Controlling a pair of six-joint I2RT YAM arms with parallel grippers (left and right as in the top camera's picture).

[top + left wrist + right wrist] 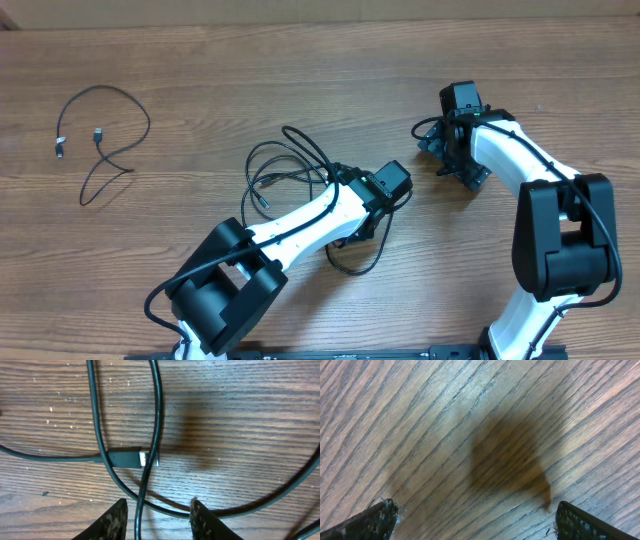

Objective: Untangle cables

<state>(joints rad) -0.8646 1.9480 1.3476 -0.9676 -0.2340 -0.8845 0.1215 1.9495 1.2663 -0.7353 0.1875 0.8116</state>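
A tangle of thin black cables (pixel 290 165) lies at the table's middle, with one loop (pixel 352 262) trailing under my left arm. A separate black cable (pixel 105 135) lies untangled at the far left. My left gripper (pixel 385 192) hangs over the right side of the tangle. In the left wrist view its jaws (pixel 159 516) stand partly apart, and one cable strand (pixel 139 510) runs between them near the left finger, not pinched. A plug end (pixel 131 457) lies just ahead, crossed by two strands. My right gripper (pixel 450 155) is wide open (pixel 477 520) over bare wood.
The wooden table (pixel 320 60) stretches in all directions. My right arm (pixel 560 230) stands at the right side, and my left arm (pixel 290 225) reaches diagonally over the lower loop of cable.
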